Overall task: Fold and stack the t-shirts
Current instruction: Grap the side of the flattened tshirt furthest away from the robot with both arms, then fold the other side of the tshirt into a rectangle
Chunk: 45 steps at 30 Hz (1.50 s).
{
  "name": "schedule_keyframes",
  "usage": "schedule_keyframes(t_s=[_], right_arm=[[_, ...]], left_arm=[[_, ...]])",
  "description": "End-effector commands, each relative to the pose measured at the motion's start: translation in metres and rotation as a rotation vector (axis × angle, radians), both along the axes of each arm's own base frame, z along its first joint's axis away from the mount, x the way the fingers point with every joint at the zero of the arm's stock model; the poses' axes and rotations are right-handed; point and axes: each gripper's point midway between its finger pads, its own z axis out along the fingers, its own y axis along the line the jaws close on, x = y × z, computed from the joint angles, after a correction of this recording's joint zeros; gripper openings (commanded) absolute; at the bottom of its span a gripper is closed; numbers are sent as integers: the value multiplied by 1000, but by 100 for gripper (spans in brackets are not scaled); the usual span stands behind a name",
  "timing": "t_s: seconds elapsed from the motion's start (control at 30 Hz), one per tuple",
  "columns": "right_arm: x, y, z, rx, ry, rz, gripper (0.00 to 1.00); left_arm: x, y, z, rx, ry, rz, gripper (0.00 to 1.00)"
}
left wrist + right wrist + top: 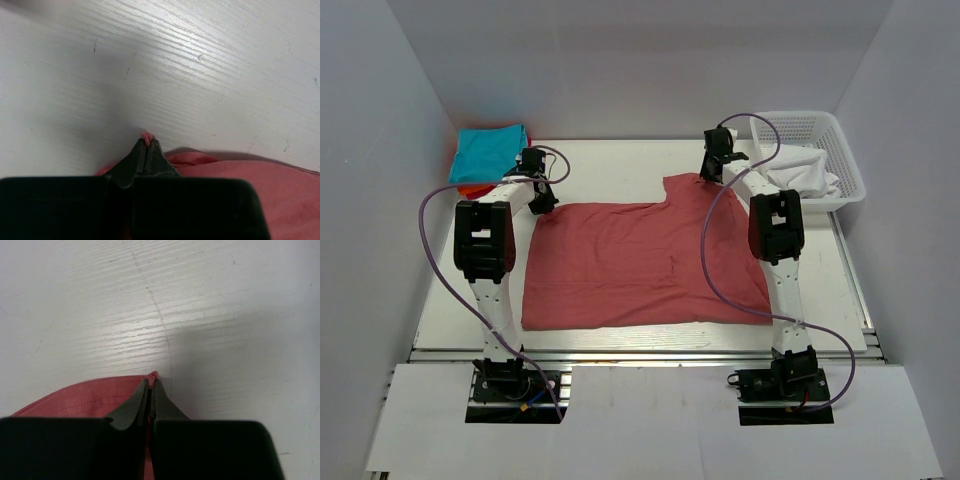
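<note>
A dusty salmon-red t-shirt (640,262) lies spread on the white table. My left gripper (542,200) is shut on its far left corner; a bit of salmon cloth (146,136) pokes out between the fingertips in the left wrist view. My right gripper (712,170) is shut on the shirt's far right corner, and the hem (90,397) shows beside the fingers in the right wrist view. A folded teal shirt (490,150) lies at the far left on top of a red or orange one (468,188).
A white lattice basket (835,150) with white cloth (800,172) in it stands at the far right. Grey walls close in the table on the left, back and right. Purple cables loop beside both arms.
</note>
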Motion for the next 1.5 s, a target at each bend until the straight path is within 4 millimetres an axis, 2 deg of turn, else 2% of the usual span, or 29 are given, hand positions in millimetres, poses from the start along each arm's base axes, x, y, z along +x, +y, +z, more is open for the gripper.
schedule_keyframes(t_s=[0.0,0.07,0.17,0.2,0.23,0.27,0.3,0.33,0.37,0.4,0.47,0.5,0.53,0.57,0.63,0.67,0.7,0.73,0.77,0.8,0.83,0.87,0.9,0.93,1.03,1.1,1.13,1.2,1.47], right_arm=[[4,11,29,-29,-76,112,0],[12,12,56,-54,-148,153,0],[6,4,68,-98,-185,164,0],[12,7,100,-89,-283,170,0],[1,5,86,-96,-257,176,0],[-14,5,89,-97,-248,192,0],[-11,4,120,-80,-341,191,0],[-21,1,128,-74,-363,186,0],[-31,-1,118,-76,-351,193,0],[-39,-2,147,-63,-401,194,0],[-55,-4,137,-63,-382,198,0],[-69,-7,149,-55,-396,195,0],[-80,-10,137,-55,-373,198,0],[-86,-12,136,-51,-371,199,0],[-111,-16,138,-47,-371,203,0],[-118,-18,151,-38,-395,199,0],[-134,-22,130,-45,-351,199,0],[-141,-23,142,-41,-375,197,0],[-149,-26,154,-37,-399,191,0],[-164,-32,136,-46,-359,183,0],[-172,-35,158,-29,-408,168,0],[-178,-36,157,-22,-408,161,0],[-191,-41,138,-23,-369,159,0],[-200,-38,155,5,-408,162,0],[-226,-39,139,31,-370,188,0],[-242,-37,150,60,-389,196,0],[-254,-41,136,53,-349,198,0],[-271,-47,141,55,-345,183,0],[-333,-47,101,87,-192,239,0]], left_arm=[[-6,-5,13,-20,16,-26,0],[-2,-6,22,-22,-7,-27,0],[1,-5,42,-18,-63,-36,0],[1,-5,46,-14,-79,-44,0],[4,-4,64,-9,-134,-39,0],[-2,-9,62,-9,-135,-49,0],[-4,-8,66,-10,-145,-50,0],[-3,-8,71,-11,-168,-50,0],[-10,-8,76,-11,-179,-50,0],[-14,-8,77,-11,-179,-50,0],[-23,-7,75,-11,-175,-50,0],[-26,-7,83,-12,-191,-50,0],[-34,-4,78,-3,-177,-43,0],[-38,-4,78,-3,-175,-43,0],[-50,-3,81,4,-176,-52,0],[-52,-3,84,3,-188,-52,0],[-54,-8,86,-5,-198,-66,0],[-62,-9,81,-12,-183,-72,0],[-65,-9,88,-13,-199,-72,0],[-69,-9,89,-13,-199,-72,0],[-76,-10,83,-20,-190,-77,0],[-81,-9,89,-20,-205,-78,0],[-88,-9,85,-20,-193,-77,0],[-90,-9,86,-20,-202,-78,0],[-101,-8,88,-20,-207,-78,0],[-108,-5,81,-11,-190,-71,0],[-108,-5,85,-5,-202,-79,0],[-115,-4,79,-5,-185,-79,0],[-131,1,66,15,-155,-66,0]])
